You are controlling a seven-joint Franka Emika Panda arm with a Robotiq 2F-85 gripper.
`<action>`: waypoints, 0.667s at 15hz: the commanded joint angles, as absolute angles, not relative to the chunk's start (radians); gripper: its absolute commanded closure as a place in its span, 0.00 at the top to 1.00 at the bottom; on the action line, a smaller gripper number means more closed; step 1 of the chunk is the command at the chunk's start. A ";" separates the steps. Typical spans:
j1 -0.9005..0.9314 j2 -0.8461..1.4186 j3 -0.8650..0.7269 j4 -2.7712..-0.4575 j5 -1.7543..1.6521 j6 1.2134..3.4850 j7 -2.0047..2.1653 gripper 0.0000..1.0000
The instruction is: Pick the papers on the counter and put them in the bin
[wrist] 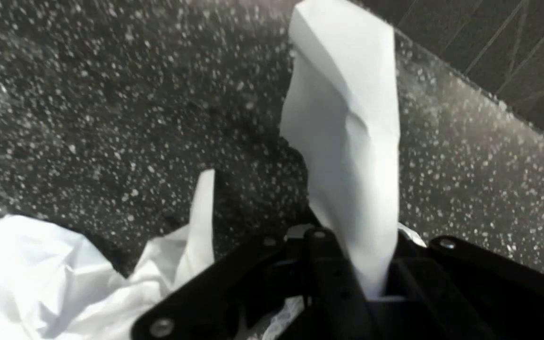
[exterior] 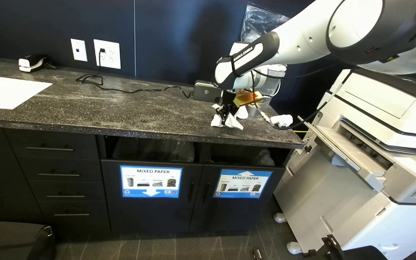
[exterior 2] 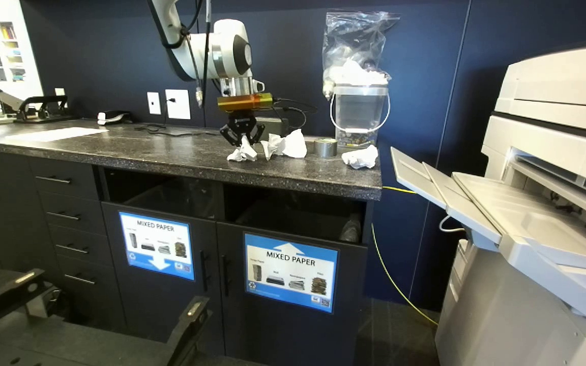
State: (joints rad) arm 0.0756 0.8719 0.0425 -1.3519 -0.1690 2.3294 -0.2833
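1. Black fingers [wrist: 333, 278] of the gripper [exterior 2: 244, 142] pinch a crumpled white wad [exterior 2: 247, 152] from both sides; the wrist view shows a strip of it sticking out between them toward the edge of the counter [exterior: 139, 110].
2. That wad is low, near the counter's front edge; whether it touches the counter, I cannot tell.
3. More paper [exterior 2: 294, 144] lies on the counter just beside the gripper; whether it is one piece or two, I cannot tell.
4. Next to that paper sits a grey tape roll [exterior 2: 325, 148], and past the roll another wad [exterior 2: 360, 157], bunched up, lies near the counter's end.
5. Behind them a see-through bucket [exterior 2: 345, 113] stands on the counter, and a clear bag [exterior 2: 356, 31] rises over its rim.
6. Under the counter, two signs [exterior: 151, 181] reading MIXED PAPER are on the cabinet doors [exterior: 154, 216]; bin liners [exterior: 184, 150] show just above.
7. Well apart from the wads, a white sheet [exterior: 11, 93] lies flat on the counter, with a small device [exterior: 29, 65] near it.
8. Beyond the counter's end stands a pale printer [exterior: 374, 97].
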 commanded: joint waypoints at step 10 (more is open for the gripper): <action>-0.027 0.448 0.017 -1.950 -0.164 2.390 -0.268 0.14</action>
